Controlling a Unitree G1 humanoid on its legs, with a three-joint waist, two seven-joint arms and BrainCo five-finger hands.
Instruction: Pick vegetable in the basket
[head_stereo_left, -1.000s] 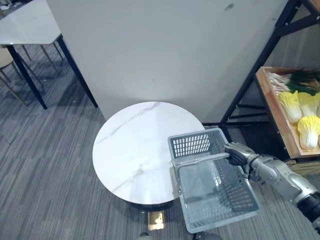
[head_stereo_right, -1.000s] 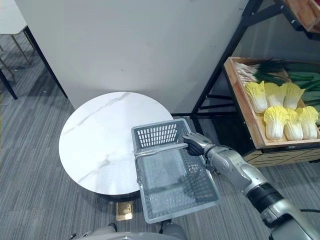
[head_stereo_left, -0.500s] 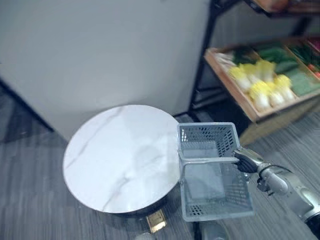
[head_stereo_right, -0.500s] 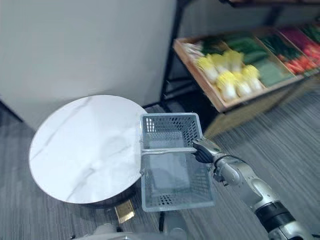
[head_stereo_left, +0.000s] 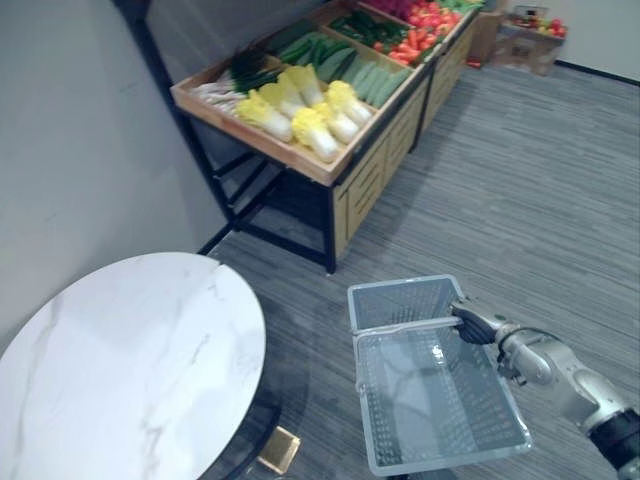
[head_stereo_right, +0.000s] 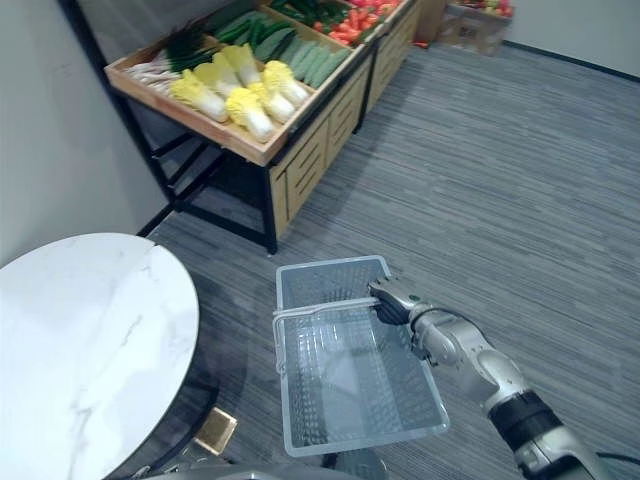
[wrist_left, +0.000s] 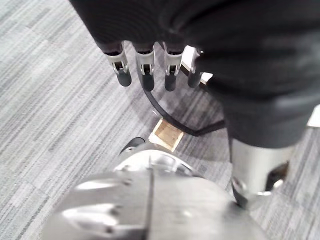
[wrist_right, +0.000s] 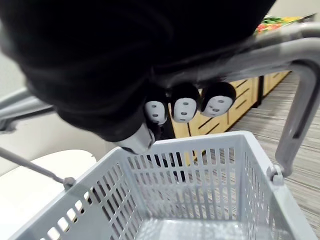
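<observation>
White marble counter: round, set at the left. Left hand: fingers hung straight and slack, nothing held. Wooden stand: stocked with yellow cabbages, the vegetables to be picked, none yet taken. Grey plastic basket: empty, carried high over the floor, mouth kept upward to receive a vegetable. Right hand: fingers clamped round the handle.

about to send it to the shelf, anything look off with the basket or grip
Nothing is damaged or spilled. The empty basket hangs from the right hand, whose fingers curl round the handle. One oddity: the grip sits at the handle's end, not its middle. The left hand hangs open.
</observation>
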